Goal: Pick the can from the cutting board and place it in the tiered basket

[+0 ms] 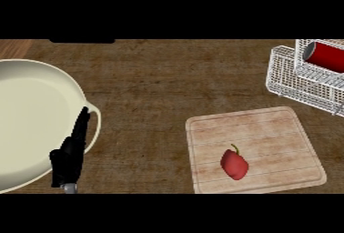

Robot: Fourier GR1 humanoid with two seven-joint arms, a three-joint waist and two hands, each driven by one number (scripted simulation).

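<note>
- At the top right, the can [327,56] lies on its side in the upper tier of the wire basket [289,77], red side and grey end showing.
- On the board [269,123], near its front edge, only a red pepper [235,164] lies.
- At the left, the left hand [68,157] is seen edge-on over the rim of a cream pan [27,123], fingers straight and together, pointing up, holding nothing.
- The board and basket stand apart on the brown counter [148,82].
</note>
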